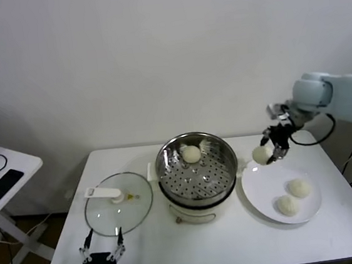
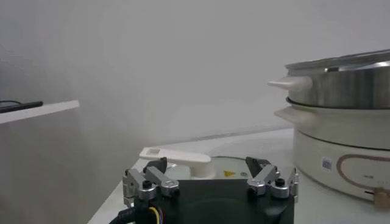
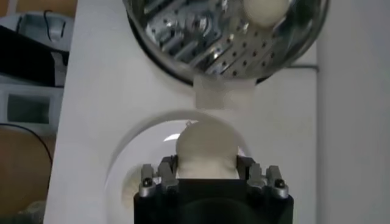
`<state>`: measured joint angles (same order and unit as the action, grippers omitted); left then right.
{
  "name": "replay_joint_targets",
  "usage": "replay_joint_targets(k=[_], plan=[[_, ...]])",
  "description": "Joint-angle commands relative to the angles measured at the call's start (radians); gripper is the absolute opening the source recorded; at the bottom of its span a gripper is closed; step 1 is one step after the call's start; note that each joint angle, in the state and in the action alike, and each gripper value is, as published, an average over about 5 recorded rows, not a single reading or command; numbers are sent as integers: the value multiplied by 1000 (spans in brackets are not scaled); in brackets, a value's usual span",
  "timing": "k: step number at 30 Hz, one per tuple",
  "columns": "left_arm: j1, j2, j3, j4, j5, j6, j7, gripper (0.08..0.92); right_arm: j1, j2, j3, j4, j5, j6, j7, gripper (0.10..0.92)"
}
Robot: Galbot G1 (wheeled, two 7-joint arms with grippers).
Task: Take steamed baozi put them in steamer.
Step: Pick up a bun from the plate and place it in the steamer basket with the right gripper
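Note:
The steel steamer point(image 1: 197, 167) sits mid-table on its cream pot base, with one baozi point(image 1: 191, 154) on its perforated floor at the back. My right gripper point(image 1: 270, 152) is shut on a second baozi point(image 1: 262, 154) and holds it in the air above the far-left rim of the white plate point(image 1: 261, 192), to the right of the steamer. In the right wrist view that baozi point(image 3: 206, 148) sits between the fingers, with the steamer point(image 3: 207, 42) beyond. Two more baozi point(image 1: 299, 187) point(image 1: 287, 205) lie on the plate. My left gripper point(image 1: 102, 245) is open and idle at the table's front left edge.
The glass lid point(image 1: 118, 202) with its white handle point(image 1: 104, 192) lies flat left of the steamer; the handle also shows in the left wrist view point(image 2: 177, 159). A small side table point(image 1: 4, 178) with a dark device stands at far left. A wall rises behind the table.

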<state>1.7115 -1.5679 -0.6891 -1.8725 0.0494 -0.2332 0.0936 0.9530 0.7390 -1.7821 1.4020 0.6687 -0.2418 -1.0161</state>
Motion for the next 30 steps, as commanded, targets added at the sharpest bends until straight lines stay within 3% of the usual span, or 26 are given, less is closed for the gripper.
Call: replay_joint_targets(k=[1, 15, 30], plan=[[2, 1, 5, 2, 7, -5, -1, 823, 242, 193, 1, 82, 236, -59, -29, 636], [-1, -4, 5, 3, 11, -7, -2, 823, -81, 477, 197, -67, 175, -150, 76, 636], [-4, -7, -4, 17, 15, -16, -5, 823, -284, 556, 239, -164, 37, -176, 132, 639]])
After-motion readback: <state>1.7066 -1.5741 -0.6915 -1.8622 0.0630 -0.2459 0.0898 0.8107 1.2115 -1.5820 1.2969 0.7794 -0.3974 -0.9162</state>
